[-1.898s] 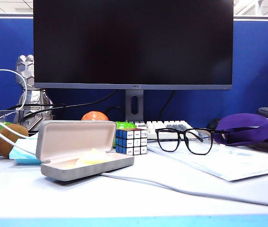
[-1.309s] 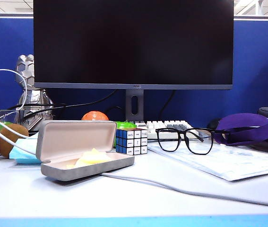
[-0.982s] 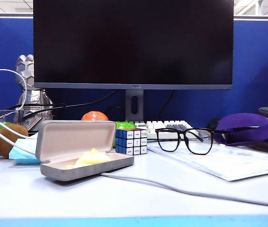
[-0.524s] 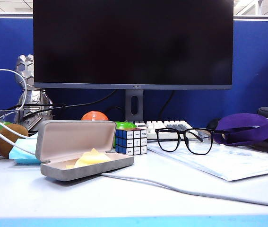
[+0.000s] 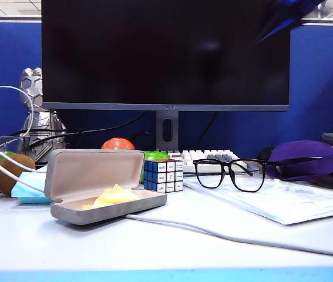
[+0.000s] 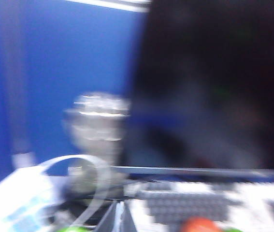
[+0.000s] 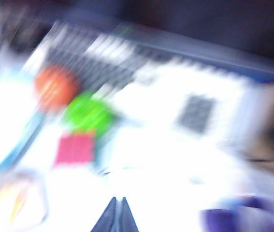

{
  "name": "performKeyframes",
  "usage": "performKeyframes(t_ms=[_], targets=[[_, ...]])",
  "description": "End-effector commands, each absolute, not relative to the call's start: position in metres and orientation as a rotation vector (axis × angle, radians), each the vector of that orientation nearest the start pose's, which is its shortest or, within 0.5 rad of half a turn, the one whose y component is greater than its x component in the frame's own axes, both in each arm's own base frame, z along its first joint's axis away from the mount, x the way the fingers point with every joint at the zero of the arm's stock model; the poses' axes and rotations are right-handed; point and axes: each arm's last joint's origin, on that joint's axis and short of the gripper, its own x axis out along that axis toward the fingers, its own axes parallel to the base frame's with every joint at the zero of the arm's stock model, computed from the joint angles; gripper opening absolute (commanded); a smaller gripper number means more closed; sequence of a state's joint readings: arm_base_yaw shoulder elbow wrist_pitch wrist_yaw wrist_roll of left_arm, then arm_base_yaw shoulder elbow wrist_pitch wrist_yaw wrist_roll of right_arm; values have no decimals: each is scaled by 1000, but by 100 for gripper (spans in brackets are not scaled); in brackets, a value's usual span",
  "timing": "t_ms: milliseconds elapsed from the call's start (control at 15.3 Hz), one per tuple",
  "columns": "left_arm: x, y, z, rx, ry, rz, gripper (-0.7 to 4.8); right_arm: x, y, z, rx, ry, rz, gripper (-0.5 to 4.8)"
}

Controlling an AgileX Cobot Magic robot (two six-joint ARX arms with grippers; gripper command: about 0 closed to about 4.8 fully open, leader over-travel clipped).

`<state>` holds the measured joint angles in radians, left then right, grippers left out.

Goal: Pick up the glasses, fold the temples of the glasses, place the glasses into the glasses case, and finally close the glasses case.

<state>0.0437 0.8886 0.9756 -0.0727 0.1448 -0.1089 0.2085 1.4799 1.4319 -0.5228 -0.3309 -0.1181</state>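
Exterior view showed the glasses (image 5: 231, 174) upright, lenses facing the camera, frame running left-right; both grippers (image 6: 119, 218) (image 7: 117, 216) were closed, empty.

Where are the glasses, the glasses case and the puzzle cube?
glasses (image 5: 231, 168): exterior view, on the bridge between the lenses.
glasses case (image 5: 93, 170): exterior view, on the beige lining of the raised lid.
puzzle cube (image 5: 170, 175): exterior view, on its white front face.

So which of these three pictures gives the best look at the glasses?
The exterior view: the glasses stand sharp and whole, temples open, on the white paper right of the puzzle cube. Both wrist views are badly motion-blurred, and I can't make out the glasses in either.
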Motion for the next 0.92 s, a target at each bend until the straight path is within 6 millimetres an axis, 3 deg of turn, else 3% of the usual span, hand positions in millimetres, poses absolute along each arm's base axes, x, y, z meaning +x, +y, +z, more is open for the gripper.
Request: performKeyframes(t_ms=[65, 196, 262, 327, 393, 589, 916], targets=[[192, 4, 396, -140, -21, -120, -6, 333, 103, 329, -149, 654, 646, -1], [193, 4, 395, -140, -18, -121, -6, 349, 122, 296, -191, 740, 688, 0], [193, 4, 395, -140, -18, -121, -6, 356, 126, 282, -203, 782, 676, 45], [193, 4, 395, -140, -18, -121, -6, 360, 131, 269, -236, 816, 676, 145], [193, 4, 395, -140, -17, -120, -6, 364, 135, 254, -284, 855, 673, 184], [193, 4, 395, -141, -13, -121, -5, 370, 140, 231, -353, 912, 681, 176], [194, 4, 394, -141, -9, -120, -5, 375, 142, 218, -380, 936, 679, 146]])
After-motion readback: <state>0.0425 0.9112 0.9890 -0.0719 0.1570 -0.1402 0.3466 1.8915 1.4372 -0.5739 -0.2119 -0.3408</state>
